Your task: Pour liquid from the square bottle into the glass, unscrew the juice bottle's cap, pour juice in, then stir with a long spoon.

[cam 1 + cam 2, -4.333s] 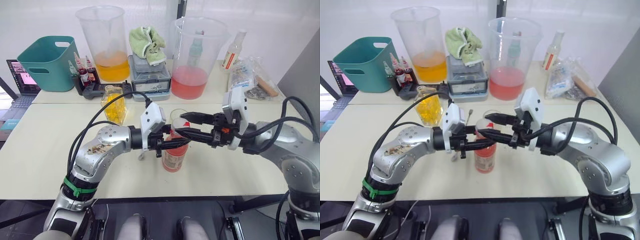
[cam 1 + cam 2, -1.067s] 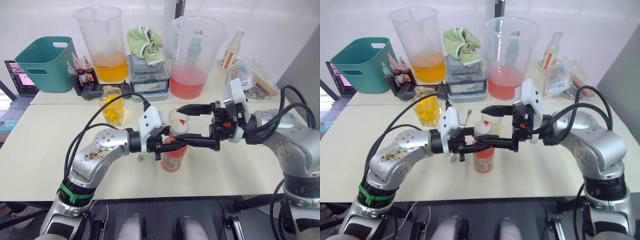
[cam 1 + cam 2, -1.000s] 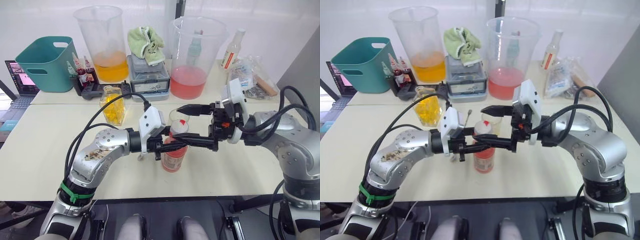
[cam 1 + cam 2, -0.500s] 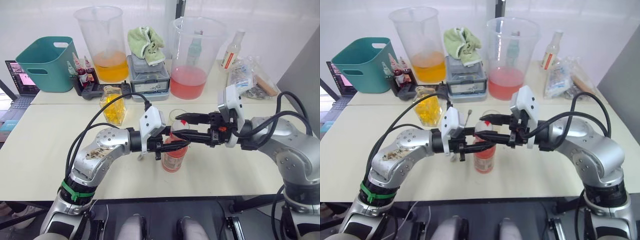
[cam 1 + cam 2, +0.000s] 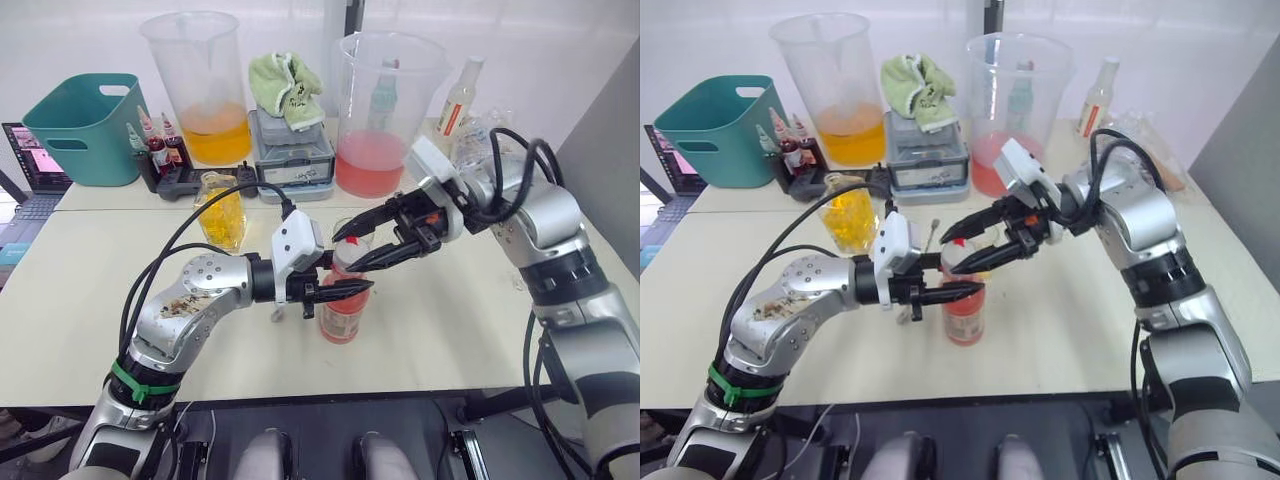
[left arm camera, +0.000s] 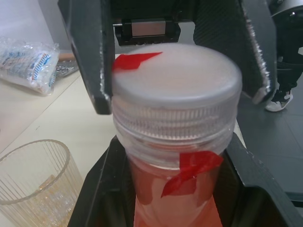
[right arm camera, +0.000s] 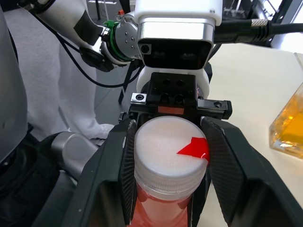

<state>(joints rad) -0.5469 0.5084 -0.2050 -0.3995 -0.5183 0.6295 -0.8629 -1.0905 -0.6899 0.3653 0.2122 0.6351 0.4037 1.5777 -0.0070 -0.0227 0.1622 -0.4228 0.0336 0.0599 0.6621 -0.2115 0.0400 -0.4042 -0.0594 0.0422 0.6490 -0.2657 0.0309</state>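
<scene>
Left eye view gives the scene best, so I go from the left side to the right. On the desk the square bottle stands upright at about 10 o'clock from the juice bottle, well apart from it, and no tool touches it. The left tool is closed on the juice bottle just under the cap; in the left wrist view its two black fingers press the neck from both sides. The glass stands just behind the juice bottle, at about 1 o'clock, with a little yellow liquid in it.

The right tool comes from 2 o'clock, and its jaws stand narrow around the cap, one on each side. I cannot tell if they already press it.

I judge the juice bottle to be nearly full, so rather heavy, with soft thin plastic walls that give under a hard squeeze. The stiff neck is the better place to hold. The cap is small, smooth on top and ribbed on its side, so the ribs should be gripped.
</scene>
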